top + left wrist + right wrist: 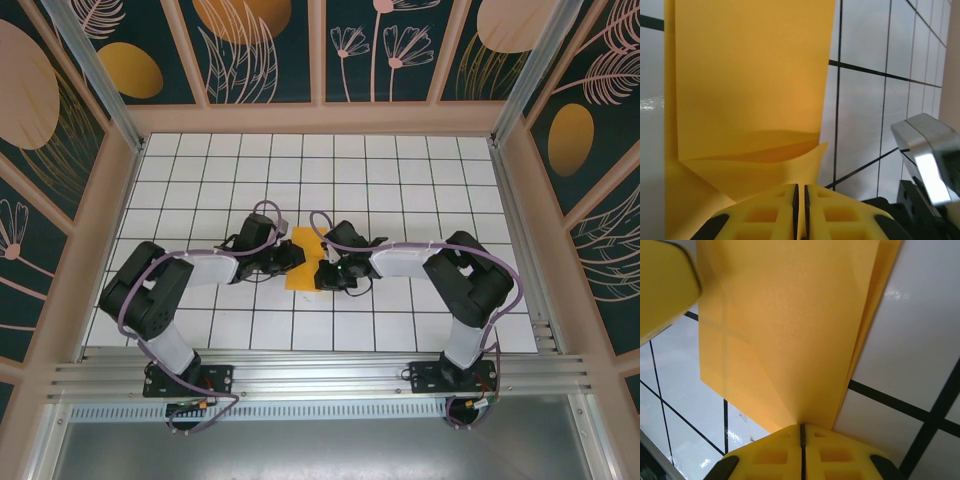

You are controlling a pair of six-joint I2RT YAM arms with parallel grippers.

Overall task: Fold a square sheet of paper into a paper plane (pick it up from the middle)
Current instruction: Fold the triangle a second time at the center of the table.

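Left jaws are still closing; right jaws pinch closed on the folded square sheet of paper (pixel 305 242), at its 5 o'clock, in the middle of the worktop (pixel 400 180). Uneven pulling could tear the thin sheet or drag a crease askew.

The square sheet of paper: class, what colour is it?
The square sheet of paper is plain orange-yellow, seen best in the right wrist view.
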